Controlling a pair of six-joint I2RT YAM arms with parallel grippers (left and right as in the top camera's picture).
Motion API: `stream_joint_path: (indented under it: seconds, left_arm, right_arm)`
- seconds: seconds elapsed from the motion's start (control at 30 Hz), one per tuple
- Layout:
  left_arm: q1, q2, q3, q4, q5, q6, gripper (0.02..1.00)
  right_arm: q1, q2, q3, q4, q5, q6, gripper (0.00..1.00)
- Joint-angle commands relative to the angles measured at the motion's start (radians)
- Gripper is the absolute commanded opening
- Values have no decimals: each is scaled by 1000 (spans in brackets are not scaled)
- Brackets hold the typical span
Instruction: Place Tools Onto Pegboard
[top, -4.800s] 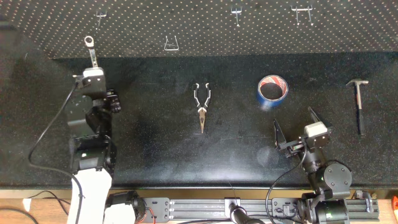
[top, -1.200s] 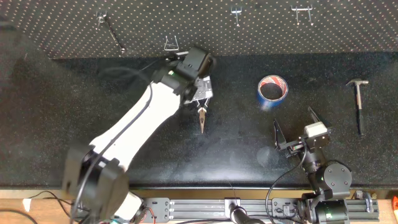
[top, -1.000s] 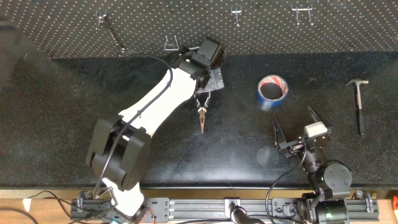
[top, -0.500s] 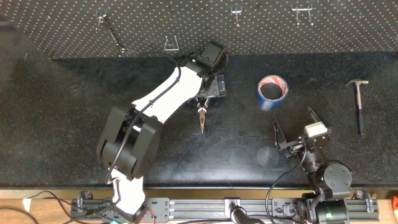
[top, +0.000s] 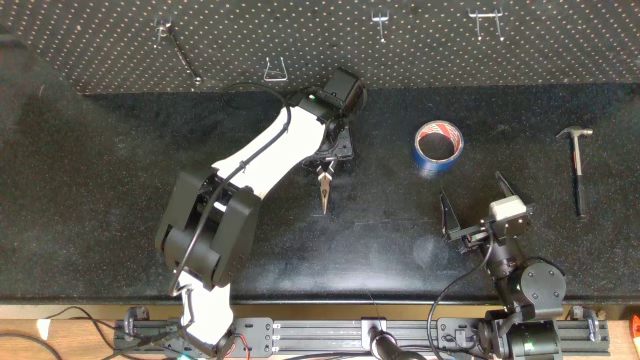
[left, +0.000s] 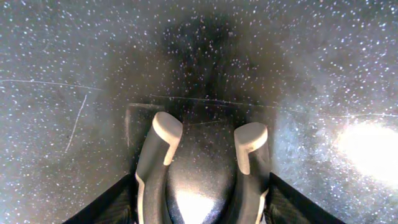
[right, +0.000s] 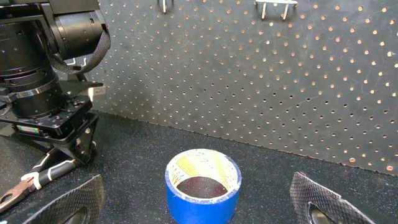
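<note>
The pliers (top: 324, 188) lie on the black table, nose toward the front. My left gripper (top: 334, 152) is down on their pale handles (left: 165, 149). In the left wrist view its dark fingers (left: 124, 196) press against the outside of both handles. From the right wrist view the left gripper (right: 76, 146) stands on the table over the pliers (right: 28, 180). A wrench (top: 183, 55) hangs on the pegboard (top: 420, 55) at the upper left. My right gripper (top: 470, 192) is open and empty, near the front right, facing the blue tape roll (right: 202, 183).
The tape roll (top: 438, 143) stands right of centre. A hammer (top: 576, 170) lies at the far right. Bare hooks (top: 277, 70) (top: 379, 20) (top: 487, 20) stick out of the pegboard along the back.
The left arm hung the wrench on the pegboard, swung right to the pliers and lowered onto their handles; its fingers have drawn in. The right arm has stayed still.
</note>
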Motion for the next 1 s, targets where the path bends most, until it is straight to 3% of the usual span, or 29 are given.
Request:
stream_joint_path:
  seconds: [0.03, 0.23, 0.47, 0.53, 0.6, 0.7, 0.83, 0.87, 0.93, 1.0]
  left_arm:
    - [-1, 25, 10, -6, 0, 5, 597]
    - [-1, 25, 10, -6, -1, 6, 573]
    - [-1, 25, 10, -6, -1, 6, 404]
    - [0, 25, 10, -31, 0, 5, 397]
    - [-2, 25, 10, -58, -1, 4, 29]
    - [0, -15, 10, -79, -29, 6, 27]
    - [1, -247, 10, -181, -185, 6, 29]
    - [1, -317, 10, -174, -265, 6, 29]
    - [1, -378, 10, -83, -447, 16, 27]
    - [7, -387, 10, 114, -530, 176, 29]
  right_arm:
    - [6, -7, -4, -2, -3, 15, 976]
    - [6, -7, -4, -3, -3, 15, 976]
    - [6, -7, -4, -2, -3, 15, 976]
    - [6, -7, -4, -2, -3, 15, 976]
    - [6, -7, -4, -2, -3, 15, 976]
    - [6, -7, -4, -2, -3, 15, 976]
    - [6, -7, -4, -2, -3, 15, 976]
    - [6, -7, -4, -2, -3, 15, 976]
    - [6, -7, -4, -2, -3, 15, 976]
    - [6, -7, -4, -2, -3, 15, 976]
